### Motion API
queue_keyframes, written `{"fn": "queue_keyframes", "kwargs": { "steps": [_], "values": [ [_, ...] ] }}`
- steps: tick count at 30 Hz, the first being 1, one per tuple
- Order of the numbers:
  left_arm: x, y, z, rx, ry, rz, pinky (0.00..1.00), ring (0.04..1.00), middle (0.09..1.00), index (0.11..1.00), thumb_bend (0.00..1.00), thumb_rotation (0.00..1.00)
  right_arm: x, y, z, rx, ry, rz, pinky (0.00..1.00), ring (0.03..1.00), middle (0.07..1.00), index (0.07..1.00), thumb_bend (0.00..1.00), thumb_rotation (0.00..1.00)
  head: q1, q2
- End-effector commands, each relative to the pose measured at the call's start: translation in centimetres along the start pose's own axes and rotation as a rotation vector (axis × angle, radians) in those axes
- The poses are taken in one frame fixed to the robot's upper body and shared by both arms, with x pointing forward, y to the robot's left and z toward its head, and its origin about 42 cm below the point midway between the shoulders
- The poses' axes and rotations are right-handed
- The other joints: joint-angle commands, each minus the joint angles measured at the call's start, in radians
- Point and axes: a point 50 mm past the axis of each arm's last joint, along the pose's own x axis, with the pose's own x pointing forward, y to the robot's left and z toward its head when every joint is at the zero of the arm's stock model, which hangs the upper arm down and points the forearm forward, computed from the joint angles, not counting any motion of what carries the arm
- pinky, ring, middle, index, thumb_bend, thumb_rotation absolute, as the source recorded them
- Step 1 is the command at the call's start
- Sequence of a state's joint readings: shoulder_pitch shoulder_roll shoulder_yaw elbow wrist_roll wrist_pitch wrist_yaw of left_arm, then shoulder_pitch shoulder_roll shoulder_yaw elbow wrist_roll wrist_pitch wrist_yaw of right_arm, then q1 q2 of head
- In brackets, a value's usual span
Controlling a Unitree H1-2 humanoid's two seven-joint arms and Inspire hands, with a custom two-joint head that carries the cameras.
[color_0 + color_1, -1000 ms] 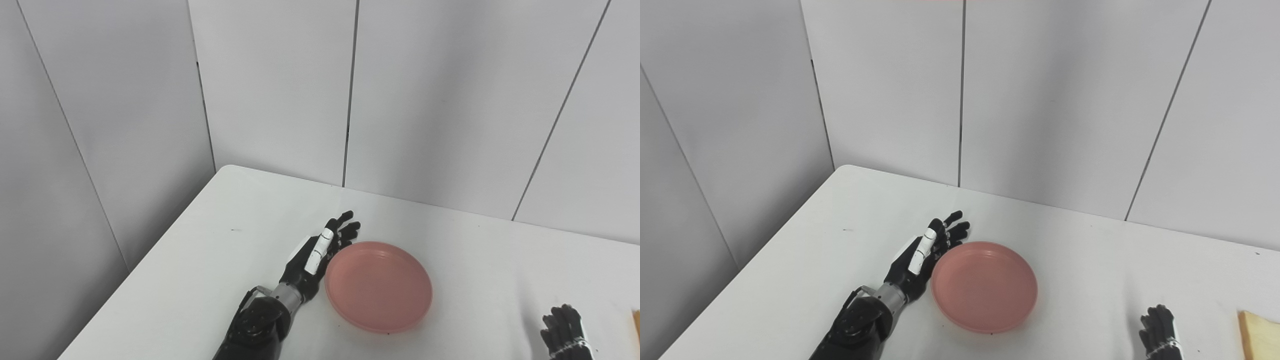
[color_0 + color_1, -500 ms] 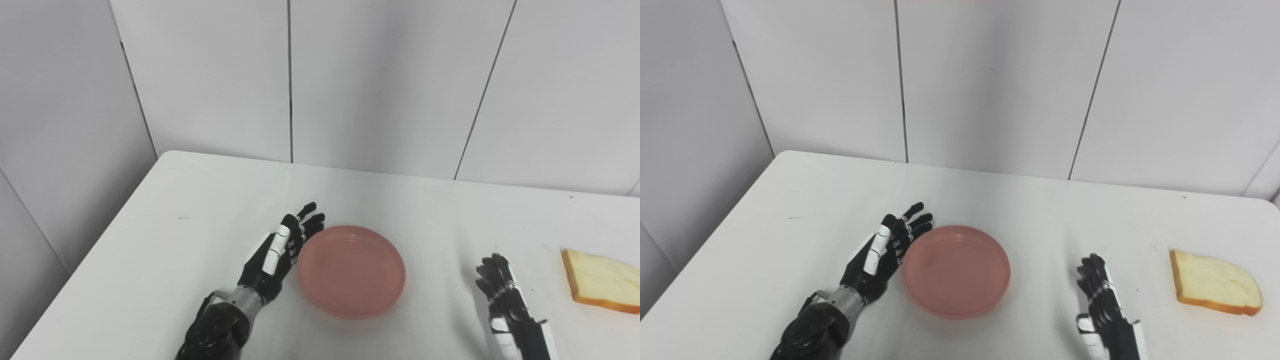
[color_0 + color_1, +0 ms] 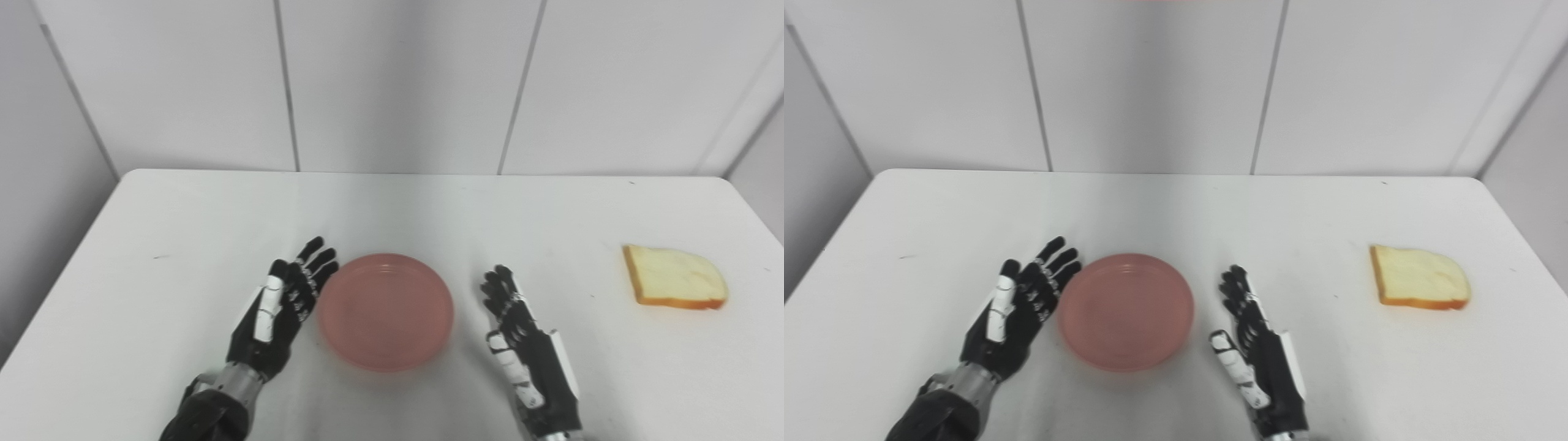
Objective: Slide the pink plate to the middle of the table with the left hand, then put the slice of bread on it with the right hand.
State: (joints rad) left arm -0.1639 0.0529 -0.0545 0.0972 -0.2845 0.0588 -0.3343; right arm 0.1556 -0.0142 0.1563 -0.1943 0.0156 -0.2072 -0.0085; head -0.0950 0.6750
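A round pink plate (image 3: 386,311) lies flat on the white table (image 3: 184,220), near its middle and toward the front. My left hand (image 3: 275,312) rests open just left of the plate, palm facing it, fingers stretched beside the rim. On the plate's right my right hand (image 3: 527,349) is open too, a short gap away, holding nothing. A slice of bread (image 3: 674,285) with a golden crust lies flat far to the right, well apart from both hands.
Grey wall panels (image 3: 398,79) stand right behind the table's far edge. The table's right edge runs close past the bread.
The camera has swung right, bringing the bread and right hand fully into view. The left hand has stayed beside the plate; any shift of the plate itself cannot be told apart from the pan.
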Motion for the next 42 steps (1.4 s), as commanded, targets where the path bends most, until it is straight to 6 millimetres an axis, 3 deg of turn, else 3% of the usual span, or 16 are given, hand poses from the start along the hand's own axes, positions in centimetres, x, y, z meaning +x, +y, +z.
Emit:
{"fn": "queue_keyframes", "kwargs": {
  "steps": [1, 21, 34, 42],
  "values": [
    [-0.9, -0.3, -1.3, -0.016, 0.061, 0.001, 0.96, 0.904, 0.905, 0.905, 0.82, 0.95, -2.3, 2.2, -0.4, 0.062, 0.050, -0.055, 0.95, 0.932, 0.937, 0.950, 0.59, 0.78, -0.005, -0.001],
    [-1.5, -2.5, -2.3, 0.000, 0.038, 0.005, 0.95, 0.930, 0.923, 0.913, 0.82, 0.94, -2.5, 2.0, -0.8, 0.042, 0.068, -0.050, 0.99, 0.939, 0.940, 0.947, 0.64, 0.81, -0.031, -0.028],
    [-0.1, -2.2, -2.2, -0.003, -0.012, 0.020, 0.95, 0.949, 0.947, 0.924, 0.81, 0.93, -2.3, 2.2, -1.5, 0.047, 0.071, -0.049, 0.98, 0.936, 0.942, 0.958, 0.63, 0.81, -0.050, -0.056],
    [1.3, -2.2, -2.0, 0.053, -0.015, 0.059, 1.00, 0.996, 0.979, 0.954, 0.79, 1.00, -2.2, 2.2, -1.7, 0.063, 0.076, -0.052, 0.98, 0.942, 0.947, 0.959, 0.64, 0.80, -0.057, -0.069]
  ]
}}
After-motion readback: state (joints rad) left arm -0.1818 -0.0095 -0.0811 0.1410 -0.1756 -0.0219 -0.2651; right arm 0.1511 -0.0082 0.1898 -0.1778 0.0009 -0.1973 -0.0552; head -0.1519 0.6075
